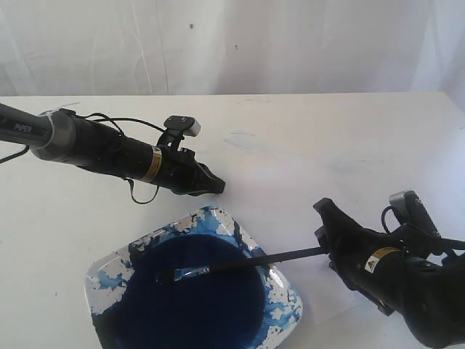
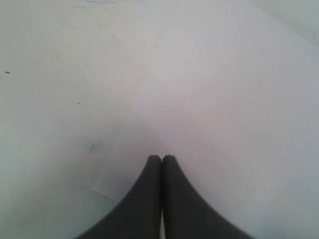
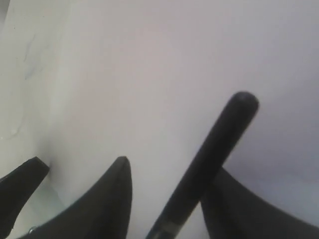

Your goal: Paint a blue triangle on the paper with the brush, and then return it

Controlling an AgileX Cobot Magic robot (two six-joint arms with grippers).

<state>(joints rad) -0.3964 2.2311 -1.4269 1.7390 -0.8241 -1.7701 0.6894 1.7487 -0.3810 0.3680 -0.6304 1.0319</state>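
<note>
The black-handled brush (image 1: 240, 263) lies across the white square dish (image 1: 107, 269), its bristles in the pool of blue paint (image 1: 196, 302). Its handle end reaches my right gripper (image 1: 321, 227). In the right wrist view the brush (image 3: 219, 139) leans on one finger of the right gripper (image 3: 169, 167), which is open, with a gap to the other finger. Beneath them lies the white paper (image 3: 164, 69). My left gripper (image 1: 218, 187) is shut and empty, and in the left wrist view the left gripper (image 2: 161, 158) rests near a corner of the paper (image 2: 214, 109). No blue triangle shows.
The dish stands at the front of the white table (image 1: 341, 123), between the two arms. Faint blue smears (image 1: 243, 138) mark the table's middle. A white curtain hangs behind the far edge.
</note>
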